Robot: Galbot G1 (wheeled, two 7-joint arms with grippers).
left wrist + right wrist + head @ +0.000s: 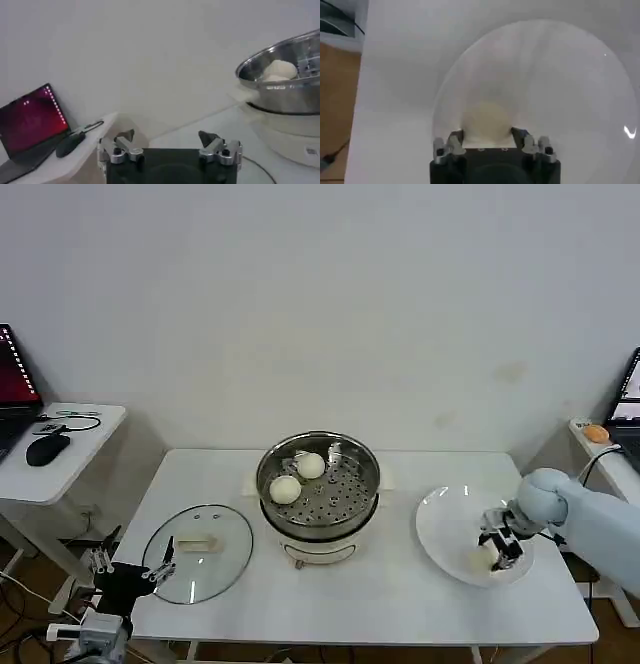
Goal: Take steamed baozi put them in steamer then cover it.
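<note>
Right gripper (pixel 487 137) fingers straddle a baozi (pixel 486 119) on the plate (pixel 560 75), not visibly clamped; shallow bite risks slipping; left gripper (pixel 170 141) open, idle.

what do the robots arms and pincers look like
The right arm has a smooth, rounded pale grey-blue shell. Its right pincer is black with silvery metal finger links. The left pincer has the same build: a black block body, silver hinged links with round bolts and dark pointed tips, seen close in the left wrist view.
</note>
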